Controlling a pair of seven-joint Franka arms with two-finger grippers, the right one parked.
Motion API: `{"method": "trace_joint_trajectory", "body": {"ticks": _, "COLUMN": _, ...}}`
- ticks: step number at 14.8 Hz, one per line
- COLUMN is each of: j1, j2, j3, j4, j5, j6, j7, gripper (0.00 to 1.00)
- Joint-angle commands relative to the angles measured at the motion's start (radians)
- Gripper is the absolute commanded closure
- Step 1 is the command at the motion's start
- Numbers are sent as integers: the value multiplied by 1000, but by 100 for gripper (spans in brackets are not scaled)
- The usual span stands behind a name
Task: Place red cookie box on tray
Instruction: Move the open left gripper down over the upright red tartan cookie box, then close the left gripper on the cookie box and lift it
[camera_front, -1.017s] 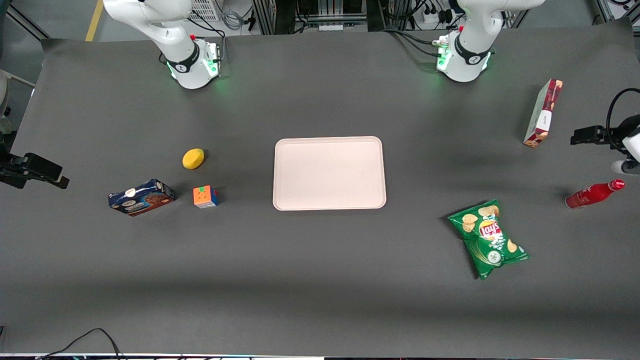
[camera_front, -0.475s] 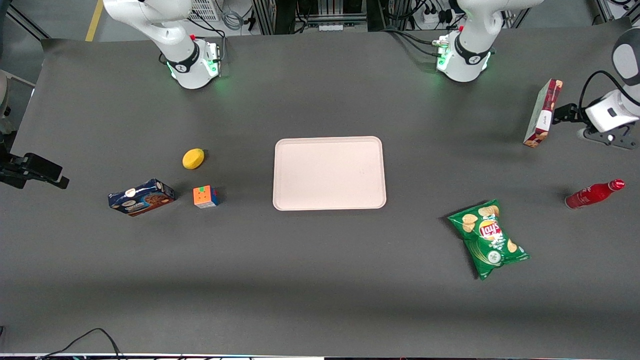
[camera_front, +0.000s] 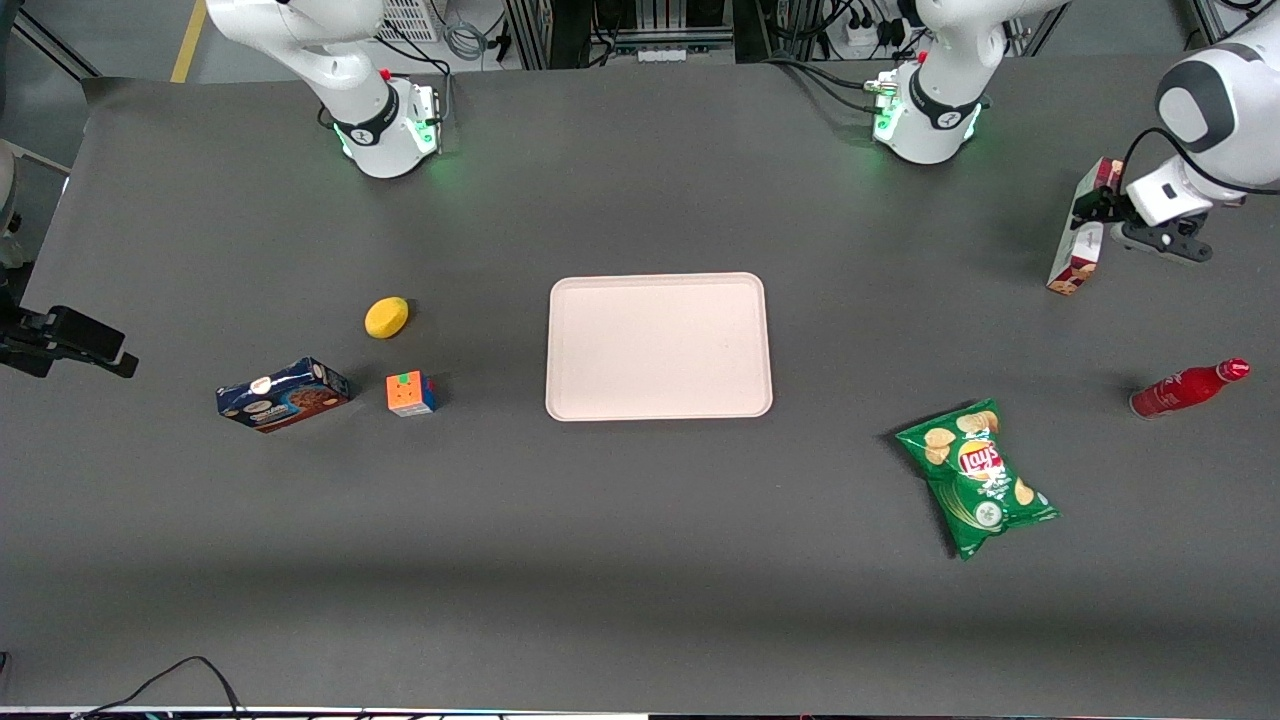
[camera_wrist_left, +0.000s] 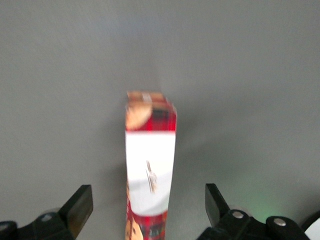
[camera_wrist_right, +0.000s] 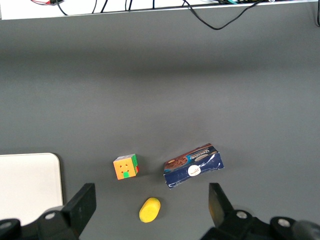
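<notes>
The red cookie box (camera_front: 1076, 262) stands on its long narrow edge toward the working arm's end of the table, its white label band facing up. My left gripper (camera_front: 1090, 207) is above the box's middle, fingers open. In the left wrist view the box (camera_wrist_left: 150, 165) runs between the two black fingers (camera_wrist_left: 80, 205), with a clear gap to each, and nothing is gripped. The pale pinkish-cream tray (camera_front: 660, 345) lies flat in the middle of the table with nothing on it.
A green chip bag (camera_front: 978, 477) lies nearer the front camera than the box, and a red bottle (camera_front: 1188, 388) lies on its side beside it. A lemon (camera_front: 386, 317), a colour cube (camera_front: 410, 393) and a blue cookie box (camera_front: 282, 394) lie toward the parked arm's end.
My left gripper has swung in from the table's end to the red cookie box and is still coming down above its middle. The box and everything else have stayed put.
</notes>
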Motion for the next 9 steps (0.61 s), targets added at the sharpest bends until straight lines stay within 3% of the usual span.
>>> {"method": "trace_joint_trajectory", "body": {"ticks": 1, "j1": 90, "j2": -36, "j3": -4, "j4": -63, "j5": 54, "j6": 18, "j7": 57, "gripper": 0}}
{"method": "trace_joint_trajectory", "body": {"ticks": 4, "j1": 109, "j2": -33, "j3": 22, "j4": -91, "j5": 54, "j6": 40, "j7": 94, "gripper": 0}}
{"method": "trace_joint_trajectory", "body": {"ticks": 8, "j1": 107, "j2": 58, "j3": 29, "j4": -115, "j5": 56, "j6": 225, "j7": 94, "gripper": 0}}
{"method": "trace_joint_trajectory", "body": {"ticks": 9, "j1": 106, "j2": 81, "j3": 31, "j4": -115, "j5": 56, "j6": 262, "j7": 94, "gripper": 6}}
